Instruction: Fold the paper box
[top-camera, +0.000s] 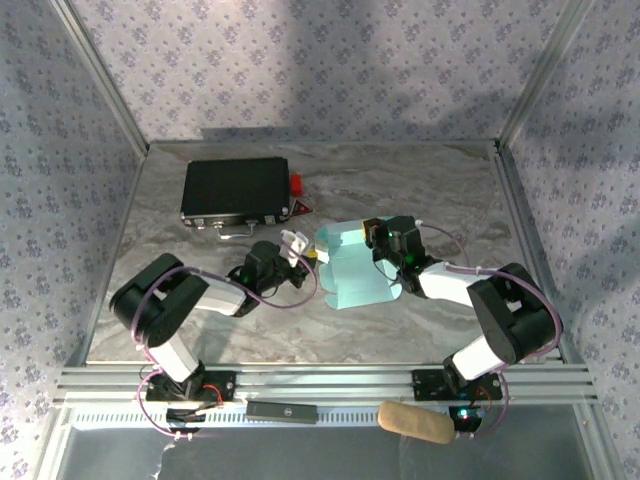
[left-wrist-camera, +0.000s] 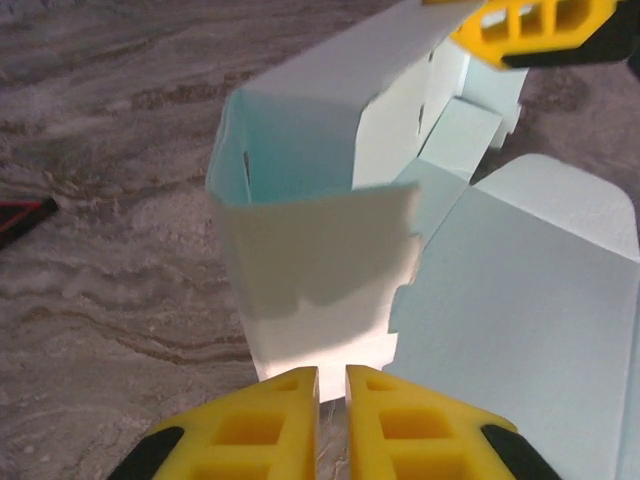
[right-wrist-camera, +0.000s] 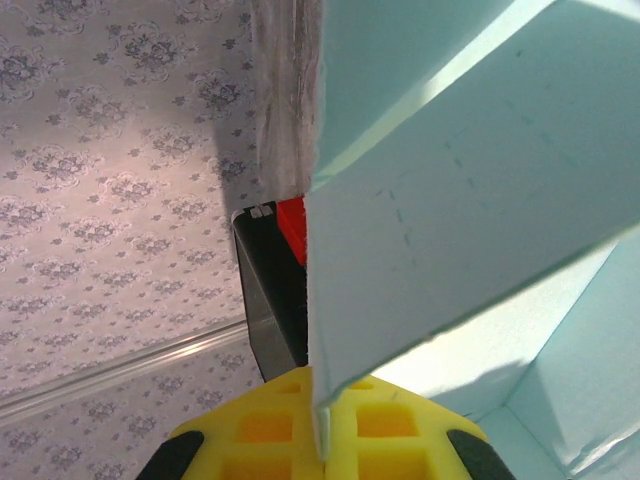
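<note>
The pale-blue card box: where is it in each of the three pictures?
Top external: pale-blue card box just right of centre.
Left wrist: box centre, above left yellow fingers.
Right wrist: box right, pinched by right yellow fingers.
Shared landmark: black rectangular case with red part, top external and right wrist.

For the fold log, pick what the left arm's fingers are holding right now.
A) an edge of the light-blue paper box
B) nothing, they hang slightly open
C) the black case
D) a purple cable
B: in the left wrist view the left gripper is empty at the bottom edge of the paper box, its yellow fingers nearly touching.
</note>
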